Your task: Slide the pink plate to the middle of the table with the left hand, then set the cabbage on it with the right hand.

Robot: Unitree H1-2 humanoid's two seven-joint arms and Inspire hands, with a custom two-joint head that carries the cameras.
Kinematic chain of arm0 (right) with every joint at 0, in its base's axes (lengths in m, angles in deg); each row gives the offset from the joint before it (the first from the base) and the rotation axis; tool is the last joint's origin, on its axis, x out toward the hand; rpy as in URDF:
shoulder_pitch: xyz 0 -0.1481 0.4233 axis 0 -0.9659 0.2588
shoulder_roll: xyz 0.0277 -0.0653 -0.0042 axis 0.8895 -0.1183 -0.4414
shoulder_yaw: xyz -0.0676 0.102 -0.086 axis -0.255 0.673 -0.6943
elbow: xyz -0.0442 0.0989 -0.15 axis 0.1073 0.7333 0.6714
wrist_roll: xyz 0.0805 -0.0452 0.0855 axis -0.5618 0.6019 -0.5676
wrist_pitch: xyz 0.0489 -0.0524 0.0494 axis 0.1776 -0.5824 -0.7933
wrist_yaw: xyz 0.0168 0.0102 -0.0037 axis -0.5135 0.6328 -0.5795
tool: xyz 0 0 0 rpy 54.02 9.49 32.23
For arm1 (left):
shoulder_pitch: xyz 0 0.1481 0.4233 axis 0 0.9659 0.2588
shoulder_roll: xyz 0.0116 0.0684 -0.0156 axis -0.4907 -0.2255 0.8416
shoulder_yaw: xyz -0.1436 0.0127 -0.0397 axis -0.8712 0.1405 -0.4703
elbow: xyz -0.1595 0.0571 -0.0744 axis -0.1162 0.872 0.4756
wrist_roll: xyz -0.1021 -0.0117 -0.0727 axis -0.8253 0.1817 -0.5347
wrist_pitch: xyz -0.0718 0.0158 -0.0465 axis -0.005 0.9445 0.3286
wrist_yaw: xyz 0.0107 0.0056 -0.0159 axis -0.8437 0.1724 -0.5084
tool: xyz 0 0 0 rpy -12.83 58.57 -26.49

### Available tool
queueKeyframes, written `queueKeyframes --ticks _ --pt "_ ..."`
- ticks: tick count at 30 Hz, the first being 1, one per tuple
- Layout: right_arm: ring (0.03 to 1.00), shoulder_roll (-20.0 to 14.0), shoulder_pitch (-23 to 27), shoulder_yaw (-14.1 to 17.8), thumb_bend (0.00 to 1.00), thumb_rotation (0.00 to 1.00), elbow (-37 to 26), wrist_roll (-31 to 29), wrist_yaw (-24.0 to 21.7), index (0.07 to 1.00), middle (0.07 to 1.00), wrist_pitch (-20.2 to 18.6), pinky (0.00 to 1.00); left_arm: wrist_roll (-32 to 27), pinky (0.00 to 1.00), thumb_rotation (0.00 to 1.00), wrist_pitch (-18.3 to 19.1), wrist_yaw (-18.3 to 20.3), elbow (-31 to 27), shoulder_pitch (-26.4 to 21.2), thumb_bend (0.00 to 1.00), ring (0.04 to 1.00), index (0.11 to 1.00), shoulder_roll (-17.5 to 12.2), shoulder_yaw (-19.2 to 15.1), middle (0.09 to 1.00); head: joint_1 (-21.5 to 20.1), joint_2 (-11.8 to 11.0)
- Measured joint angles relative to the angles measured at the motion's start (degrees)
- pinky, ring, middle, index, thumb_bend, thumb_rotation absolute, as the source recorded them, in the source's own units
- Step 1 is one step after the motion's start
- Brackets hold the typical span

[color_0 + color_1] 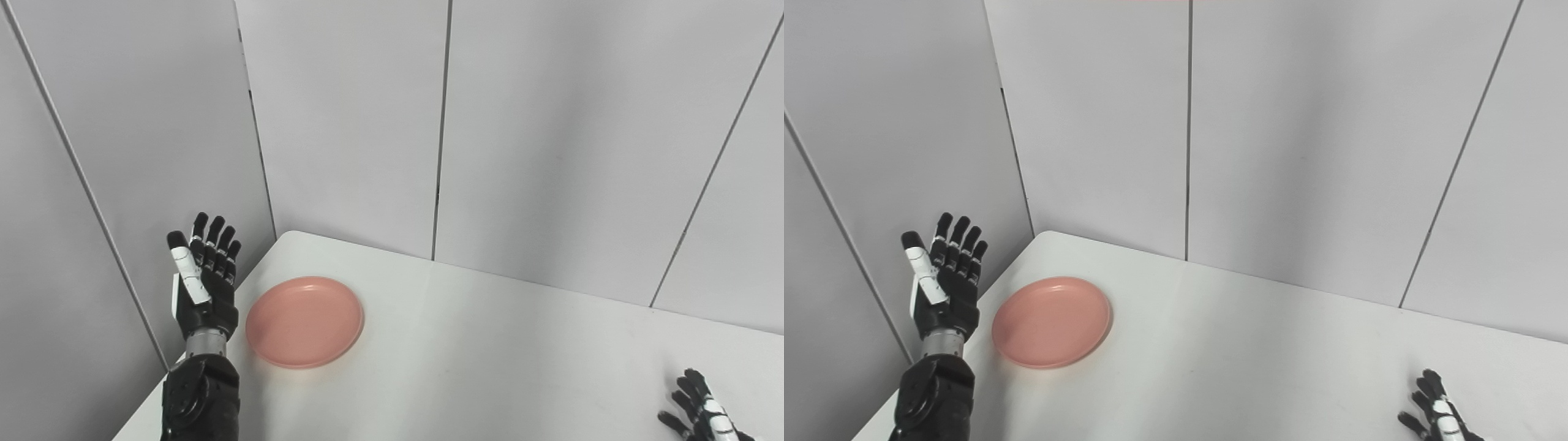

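While empty, left hand (205, 278) fingers (215, 236) spread upright beside pink plate (304, 321)

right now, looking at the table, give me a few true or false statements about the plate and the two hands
1. The pink plate sits near the table's left corner. True.
2. The left hand is gripping the plate's rim. False: it is open, fingers upright, beside the plate and holding nothing.
3. A cabbage lies on the plate. False: the plate is empty, and no cabbage shows in either view.
4. The right hand is low at the right edge of the picture, far from the plate. True.
5. The plate is upside down. False: it rests right way up on the white table, its hollow facing up.
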Motion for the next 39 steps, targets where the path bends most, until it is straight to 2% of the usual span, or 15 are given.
queueKeyframes --ticks 4,8,14,23,30,39 --pt "1.0 0.0 0.0 -0.1 0.37 1.0 -0.1 0.5 0.0 1.0 1.0 0.0 1.0 -1.3 0.99 0.94 0.3 0.3 2.0 0.0 0.88 0.956 0.943 -1.1 -0.2 0.954 0.1 0.1" --pt "1.0 0.0 0.0 0.0 0.34 1.0 -0.2 0.3 0.0 1.0 1.0 0.0 1.0 -1.6 0.98 0.95 0.4 0.8 4.9 0.0 0.88 0.961 0.947 -1.7 -0.4 0.962 0.2 0.1" --pt "1.0 0.2 0.0 0.1 0.35 1.0 -0.1 -0.2 0.0 1.0 1.0 -0.1 1.0 -2.8 0.99 0.96 0.8 1.8 7.5 0.0 0.86 0.968 0.956 -2.6 -0.7 0.969 0.5 0.4" --pt "1.0 0.3 -0.1 0.1 0.4 1.0 -0.3 0.0 0.1 1.0 1.0 -0.3 1.0 -2.9 0.98 0.93 1.0 2.1 11.2 -0.4 0.87 0.966 0.964 -3.1 -1.4 0.968 0.5 0.4" --pt "1.0 0.4 -0.3 0.1 0.36 1.0 -1.2 0.5 0.3 1.0 1.0 -0.8 1.0 -2.9 1.0 0.93 1.0 4.0 15.6 -0.9 0.89 0.981 0.982 -3.3 -1.8 0.98 0.4 0.6" --pt "1.0 0.5 -0.5 0.2 0.33 1.0 -1.8 0.5 0.7 1.0 1.0 -1.4 1.0 -2.8 0.99 0.92 1.0 4.1 18.7 -1.6 0.9 0.968 0.984 -4.0 -3.0 0.975 0.6 1.2"
